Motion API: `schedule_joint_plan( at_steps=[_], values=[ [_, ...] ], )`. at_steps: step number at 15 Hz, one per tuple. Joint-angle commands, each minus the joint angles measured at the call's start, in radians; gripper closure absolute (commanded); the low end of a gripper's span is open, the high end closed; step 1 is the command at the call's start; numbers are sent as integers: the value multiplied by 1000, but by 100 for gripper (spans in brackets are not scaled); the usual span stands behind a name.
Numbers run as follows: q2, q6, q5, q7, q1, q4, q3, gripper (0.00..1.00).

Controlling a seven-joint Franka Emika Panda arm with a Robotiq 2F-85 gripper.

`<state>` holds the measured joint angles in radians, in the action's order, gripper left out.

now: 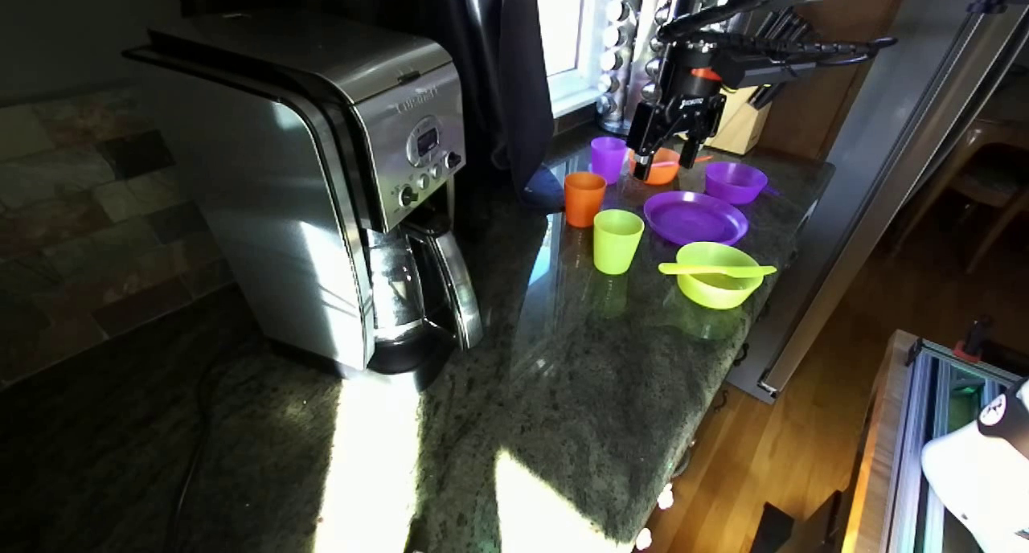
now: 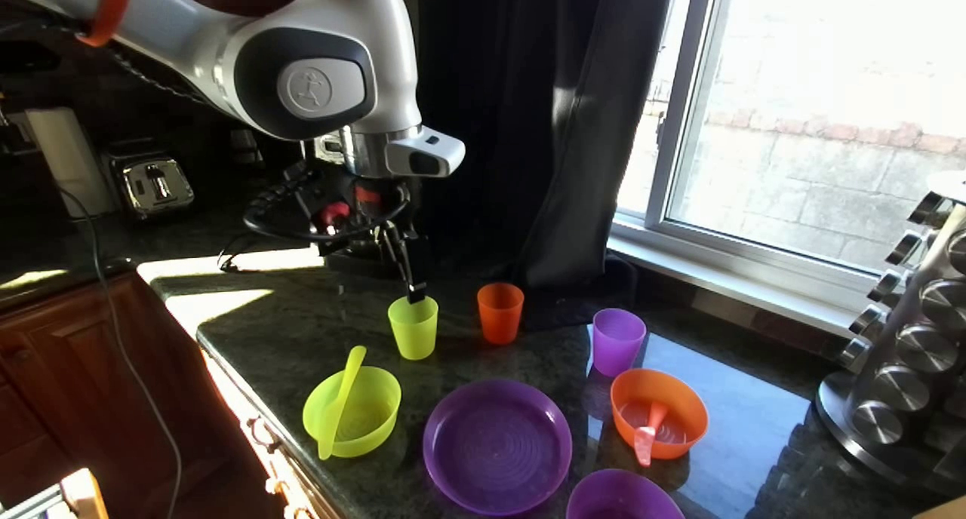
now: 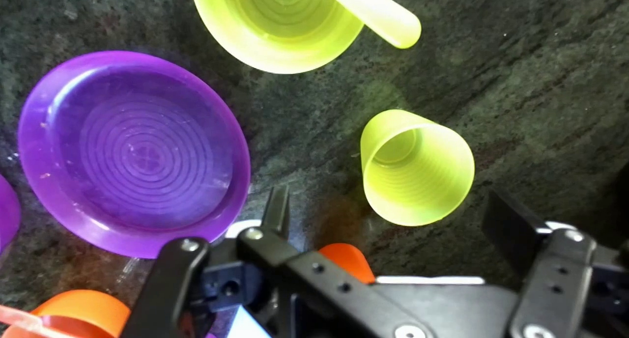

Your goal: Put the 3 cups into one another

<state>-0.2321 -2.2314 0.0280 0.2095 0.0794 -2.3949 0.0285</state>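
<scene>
The lime green cup stands upright on the counter; it also shows in an exterior view and in the wrist view. The orange cup stands upright beside it; in the wrist view only part of it shows behind a finger. The purple cup stands upright and apart; in the wrist view it is hidden or nearly so behind the gripper. My gripper is open and empty, above the counter near the green cup, its fingers apart to either side of it in the wrist view.
A purple plate, a lime green bowl with a spoon, an orange bowl with a spoon and a purple bowl stand near the cups. A coffee maker, a curtain and a spice rack flank them.
</scene>
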Motion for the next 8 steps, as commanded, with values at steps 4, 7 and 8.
schedule_joint_plan(
  at_steps=[4, 7, 8],
  values=[
    [120, -85, 44, -62, -25, 5, -29, 0],
    [160, -109, 51, -71, -27, 9, -30, 0],
    [171, -116, 49, -71, -27, 10, -30, 0]
  ],
)
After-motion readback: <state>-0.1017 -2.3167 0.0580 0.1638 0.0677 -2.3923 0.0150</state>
